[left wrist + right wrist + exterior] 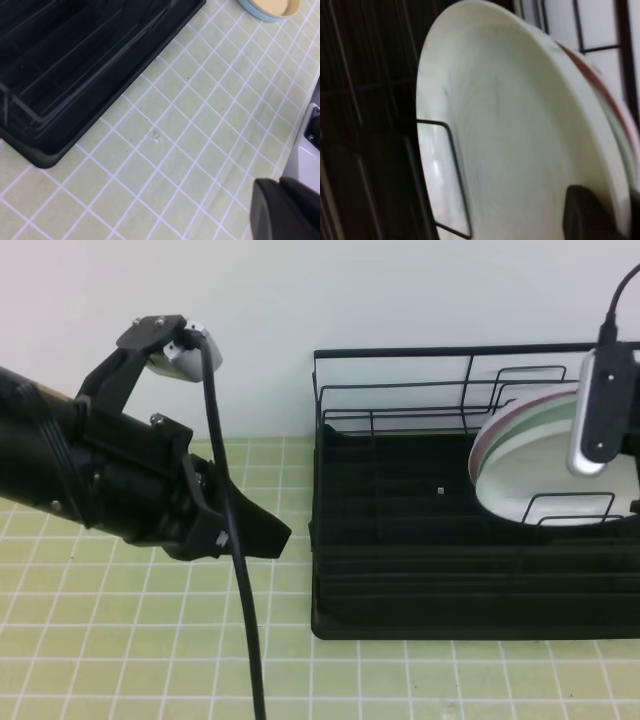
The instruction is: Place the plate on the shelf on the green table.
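The plate point(535, 485) stands on edge, tilted, in the right part of the shelf point(400, 570), leaning back against a mint-green plate with a pink rim point(520, 415) that sits just behind it. A low wire divider point(570, 508) crosses the front of its lower face. The shelf rests on the green table point(150, 660).

The right wrist view shows what the high view cannot: the plate's white face point(520, 135) fills the frame at close range, the wire divider point(455, 170) runs across it, and a dark fingertip point(585, 212) lies against the plate's near rim at lower right. The pink edge of the rear plate point(592, 80) shows just past the white rim. The other finger shows on the far side of the rim, but it cannot be told whether the right gripper point(600, 215) is clamped on the rim or slack. In the high view that gripper is hidden behind its camera housing point(600, 410).

The left gripper point(250, 530) hangs over bare tiles, close to the shelf's left end; its fingers appear drawn together, holding nothing. The left wrist view alone shows a corner of the base tray point(75, 100) and, at the top edge, a shallow blue-rimmed dish point(270, 7) on the tiles.
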`<state>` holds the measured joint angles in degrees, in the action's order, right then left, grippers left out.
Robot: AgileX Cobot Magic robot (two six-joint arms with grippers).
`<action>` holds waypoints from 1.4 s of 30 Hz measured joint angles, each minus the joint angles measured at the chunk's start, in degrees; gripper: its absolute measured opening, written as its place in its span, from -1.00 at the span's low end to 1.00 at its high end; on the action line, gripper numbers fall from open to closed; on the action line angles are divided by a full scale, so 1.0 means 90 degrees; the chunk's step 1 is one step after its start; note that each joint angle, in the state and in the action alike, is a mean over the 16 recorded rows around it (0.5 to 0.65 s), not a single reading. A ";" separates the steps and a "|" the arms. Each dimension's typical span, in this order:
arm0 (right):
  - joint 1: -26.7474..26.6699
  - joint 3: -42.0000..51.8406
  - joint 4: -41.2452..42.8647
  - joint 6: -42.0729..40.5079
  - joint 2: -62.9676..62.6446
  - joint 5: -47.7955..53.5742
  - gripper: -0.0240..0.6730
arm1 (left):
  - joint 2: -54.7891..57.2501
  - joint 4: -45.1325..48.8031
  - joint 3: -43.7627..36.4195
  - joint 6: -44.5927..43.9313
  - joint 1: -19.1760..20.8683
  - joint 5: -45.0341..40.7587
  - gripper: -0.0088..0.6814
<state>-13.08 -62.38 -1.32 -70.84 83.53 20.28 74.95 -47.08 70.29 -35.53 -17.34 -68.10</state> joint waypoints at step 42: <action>0.0048 0.0151 -0.1012 0.3845 -0.2135 -0.0643 -0.60 | -0.0278 -0.0576 -0.0014 -0.0453 -0.0009 0.0632 -0.98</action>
<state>-12.66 -61.02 -10.43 -36.23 64.31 14.49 72.45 -52.27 70.16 -39.60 -17.42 -62.41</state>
